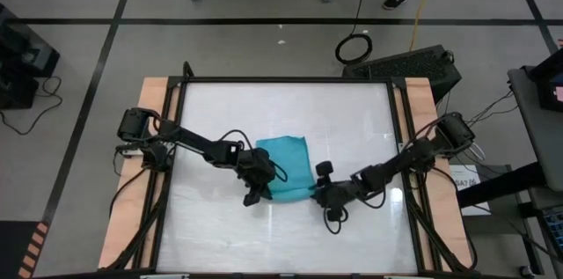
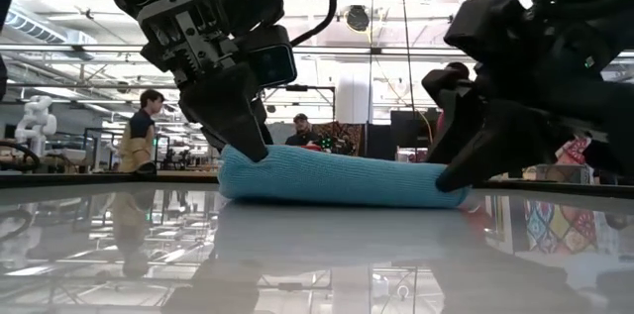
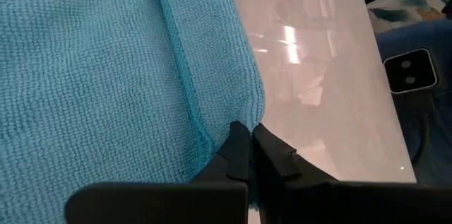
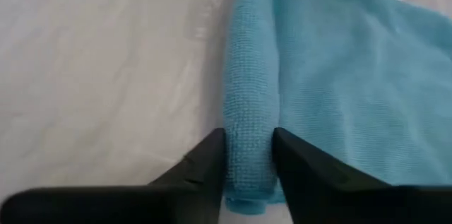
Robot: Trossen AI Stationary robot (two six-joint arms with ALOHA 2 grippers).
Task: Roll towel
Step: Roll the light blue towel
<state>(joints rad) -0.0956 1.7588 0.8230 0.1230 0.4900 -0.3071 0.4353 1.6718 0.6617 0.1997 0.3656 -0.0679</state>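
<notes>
- We see the towel (image 1: 286, 163) lying on the white counter (image 1: 352, 121) btwn the two grippers, its near edge turned into a thick roll, the rest flat beyond it
- Left gripper (image 1: 256, 193) sits at the roll's left end; in the left wrist view its fingers (image 3: 236, 155) are pressed together, tips right at the towel's (image 3: 106, 75) hemmed corner; we can't tell if any cloth is pinched btwn them
- Right gripper (image 1: 318, 193) is at the roll's other end; right wrist view shows its fingers (image 4: 205, 160) on either side of the rolled edge (image 4: 251, 111), so it's closing on the towel
- Low view: roll (image 2: 337, 177) rests on the counter w/ both grippers down at its ends
- People stand in the room behind the counter, well apart from the grippers
</notes>
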